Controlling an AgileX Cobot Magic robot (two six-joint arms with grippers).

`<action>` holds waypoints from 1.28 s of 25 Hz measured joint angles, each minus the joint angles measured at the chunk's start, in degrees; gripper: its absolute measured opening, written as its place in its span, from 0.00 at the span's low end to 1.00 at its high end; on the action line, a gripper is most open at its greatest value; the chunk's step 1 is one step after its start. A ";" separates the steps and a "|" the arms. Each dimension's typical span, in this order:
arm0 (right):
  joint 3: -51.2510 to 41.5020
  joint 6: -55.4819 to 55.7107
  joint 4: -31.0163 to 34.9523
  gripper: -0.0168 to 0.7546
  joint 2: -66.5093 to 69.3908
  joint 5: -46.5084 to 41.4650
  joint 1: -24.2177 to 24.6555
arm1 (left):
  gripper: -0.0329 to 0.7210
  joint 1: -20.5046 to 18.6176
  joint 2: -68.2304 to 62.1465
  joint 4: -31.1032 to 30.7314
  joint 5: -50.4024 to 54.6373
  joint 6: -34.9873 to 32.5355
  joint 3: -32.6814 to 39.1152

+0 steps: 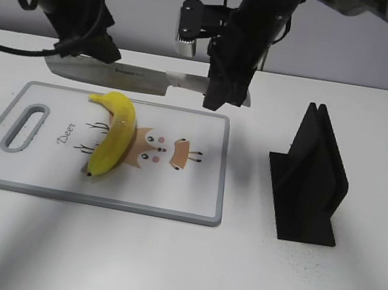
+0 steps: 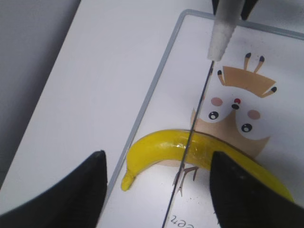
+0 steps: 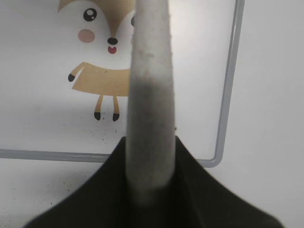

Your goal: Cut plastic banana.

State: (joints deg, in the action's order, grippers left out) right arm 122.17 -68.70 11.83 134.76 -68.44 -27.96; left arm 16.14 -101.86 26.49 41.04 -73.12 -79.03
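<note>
The plastic banana [image 1: 113, 135] is yellow and whole and lies on the white cutting board [image 1: 187, 188]. It also shows in the left wrist view [image 2: 156, 147]. My right gripper [image 1: 221, 94] is shut on the grey handle [image 3: 148, 71] of a knife [image 1: 127, 76] and holds it level, blade pointing left over the banana's far end. I cannot tell whether the blade touches the banana. My left gripper [image 1: 83, 48] is open at the blade's tip. In the left wrist view its fingers [image 2: 156, 164] straddle the thin blade [image 2: 197, 114] without gripping it.
A black knife stand [image 1: 311, 179] is on the table to the right of the board. The board has a handle slot [image 1: 24, 128] at its left end and a deer drawing in the middle.
</note>
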 joint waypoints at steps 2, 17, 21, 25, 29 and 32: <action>0.00 0.13 0.27 0.25 -0.41 0.00 0.00 | 0.92 0.00 1.69 -0.98 -0.01 1.82 0.00; -5.71 17.09 1.04 0.25 -14.24 -0.26 0.00 | 0.86 0.00 23.26 -20.12 2.60 29.79 0.00; -8.31 26.47 0.97 0.25 -19.34 -0.48 0.00 | 0.86 0.00 28.70 -21.19 6.60 34.91 0.00; -8.64 39.42 0.85 0.25 -23.45 -0.51 0.00 | 0.84 0.00 31.86 -24.73 15.09 43.07 0.00; -8.75 52.42 0.85 0.25 -25.14 -0.55 0.00 | 0.82 0.00 33.69 -26.49 24.60 49.01 0.00; -8.96 58.35 0.85 0.25 -25.75 -0.58 0.00 | 0.82 0.00 35.14 -26.82 28.18 55.27 0.00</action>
State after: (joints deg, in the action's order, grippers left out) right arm 113.21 -10.35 12.68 109.01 -69.01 -27.96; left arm 16.14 -66.72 -0.33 69.22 -17.85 -79.03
